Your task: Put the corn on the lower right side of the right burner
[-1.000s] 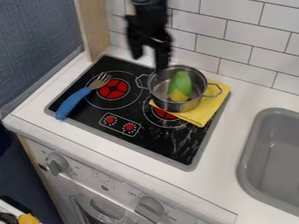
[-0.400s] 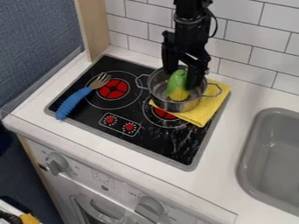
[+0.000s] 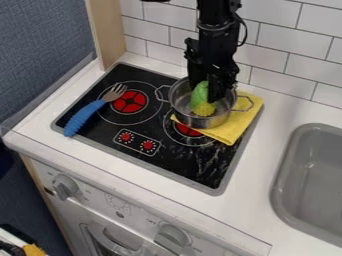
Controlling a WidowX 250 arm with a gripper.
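Nearest the camera, where the white front of the toy oven (image 3: 120, 212) slopes across the lower part of the view, a left knob (image 3: 65, 186) and a right knob (image 3: 172, 236) project from the panel. Behind this front lies the white counter (image 3: 264, 175), with a grey sink (image 3: 317, 180) let into its right side and a black stovetop (image 3: 200, 167) at its centre. A small control panel (image 3: 137, 142) with two red dials is marked near the stovetop's front edge. To the left, a fork (image 3: 85, 116) lies aslant, its blue handle toward the front left corner and its tines over the left burner (image 3: 130, 101). The right burner (image 3: 187, 131) is partly covered by a metal pot (image 3: 192, 121) and a folded yellow cloth (image 3: 230, 131), which extends beneath the pot's right side. Inside the pot is the corn (image 3: 200, 97), green end up and yellow end down, leaning slightly. The end effector (image 3: 204, 94) hangs into the pot from above, its two fingers clamped on the upper, green portion of the corn. Beyond stand a wooden panel (image 3: 105, 30) and a wall of white tiles (image 3: 287, 30).
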